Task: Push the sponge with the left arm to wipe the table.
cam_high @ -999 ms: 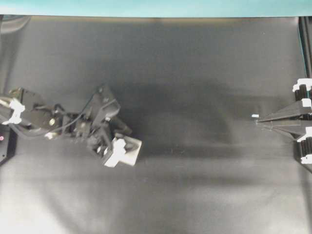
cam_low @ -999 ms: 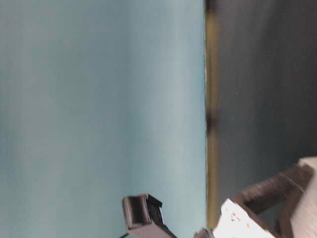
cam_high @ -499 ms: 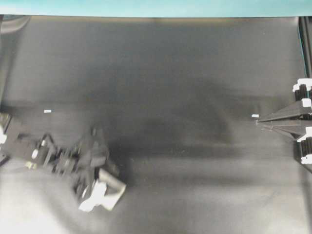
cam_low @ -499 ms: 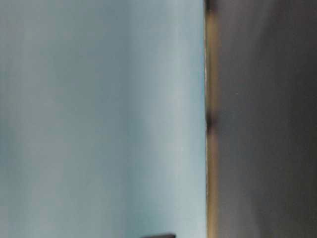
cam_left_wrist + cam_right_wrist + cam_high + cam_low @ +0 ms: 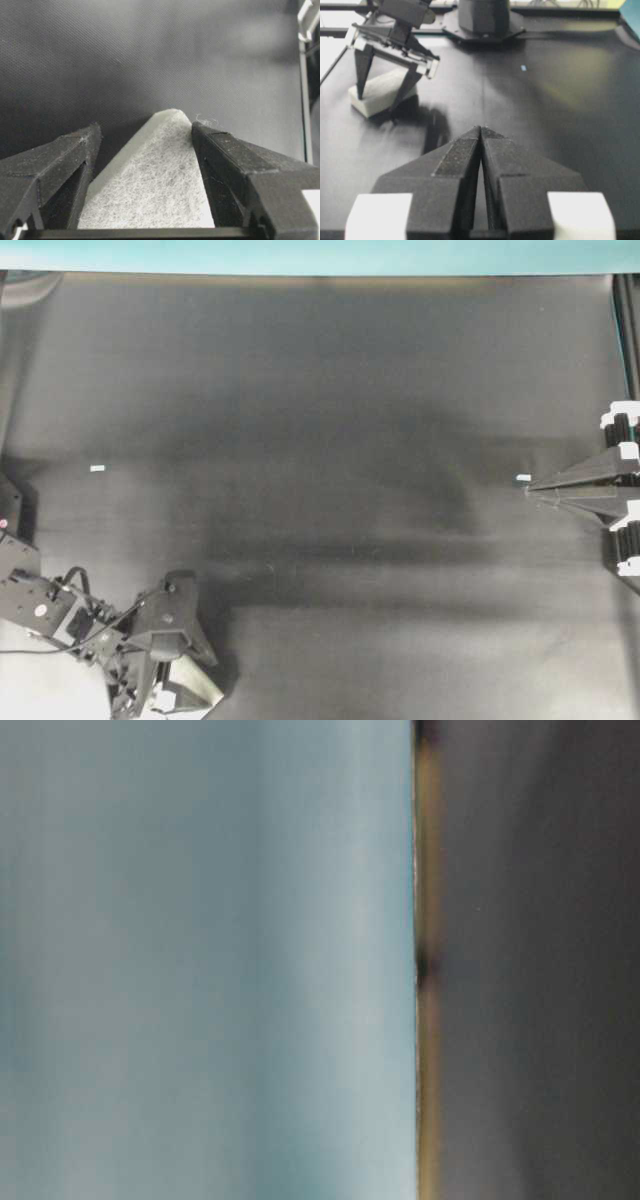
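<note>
Currently at the bottom-left corner of the overhead view: black jointed left arm with cables, bent low over a wide dark grey-black desk under a slightly shiny, wrinkled sheet. Teal strip along the far edge.

Left tool, dark and two-fingered, spread wide and straddling a small white rectangular foam sponge. Not clamped: one finger touching the sponge's edge, a shadowed gap beside the other. Sponge flat on the desk, turned corner-forward between the fingers, close to the bottom edge of the overhead view.

Right tool, a dark pointed pair, pressed shut and empty at the opposite side, well apart from the sponge. Tiny white tape scrap just beside its tip.

Possible trouble, as a judgement:
- Slipping out sideways through the loose gap, given no real grip and the skewed corner-forward lie.
- Snagging or bunching of the wrinkled sheet under fingertips riding low.
- Tipping or rolling of the soft block if pushed high on its side.
- Running out of desk near this edge.

Textures: sponge top fuzzy and fibrous, with a loose wisp at its corner; sides smoother. Sheet finely woven, faintly glossy. Fingers matte, hard, wedge-shaped.
</note>
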